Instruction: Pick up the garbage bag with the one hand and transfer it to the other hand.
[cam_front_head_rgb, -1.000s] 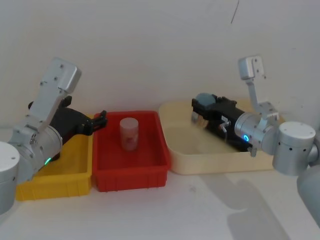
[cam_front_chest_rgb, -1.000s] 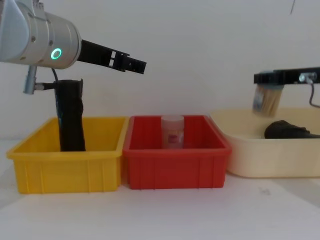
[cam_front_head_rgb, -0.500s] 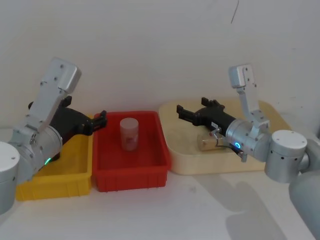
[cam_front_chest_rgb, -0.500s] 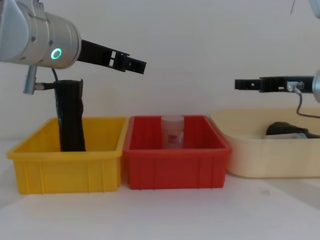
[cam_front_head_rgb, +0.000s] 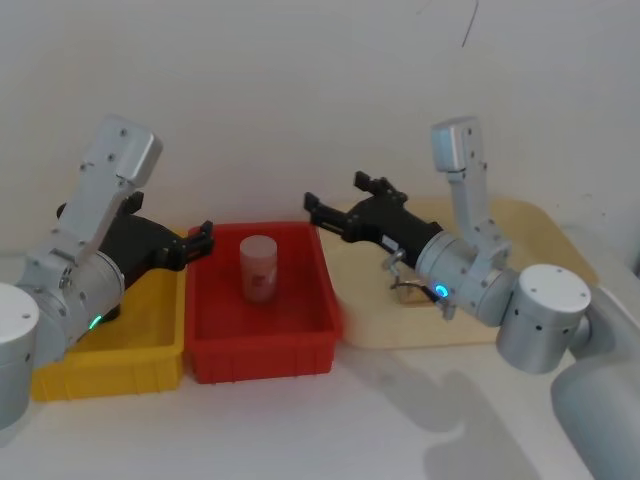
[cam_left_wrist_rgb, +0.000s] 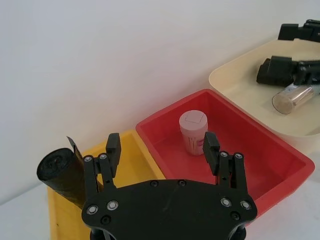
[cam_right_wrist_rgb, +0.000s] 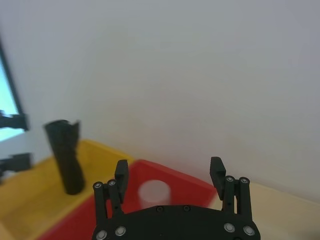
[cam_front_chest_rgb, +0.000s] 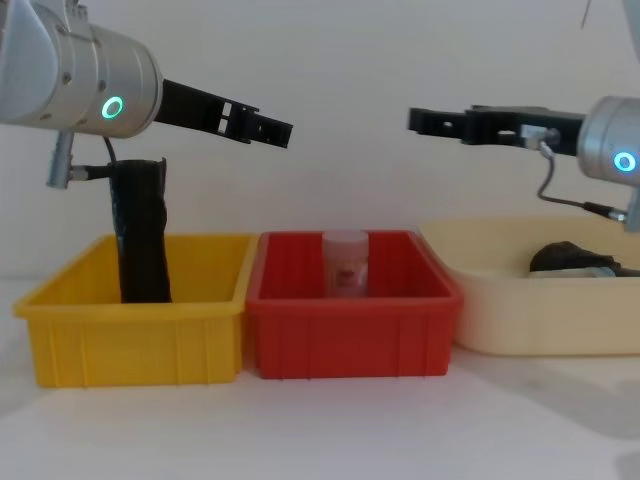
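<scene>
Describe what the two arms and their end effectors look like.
Both arms are fat silver cylinders with black two-fingered end effectors. The left end effector sits on an arm with a green glowing ring; the right end effector has a blue ring and a thin cable looping beneath.

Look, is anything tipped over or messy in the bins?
Nothing spilled. The garbage bag stands upright in the yellow bin, the small jar upright in the red bin. A clear container lies sideways in the cream tray.

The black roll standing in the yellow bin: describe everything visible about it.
The wrinkled matte black plastic garbage bag roll stands nearly upright in the yellow plastic bin, its lower end hidden behind the bin's front wall. Its top end looks flared and ragged, with a loose flap. No gripper touches it; the left gripper hovers open above and beside it.
</scene>
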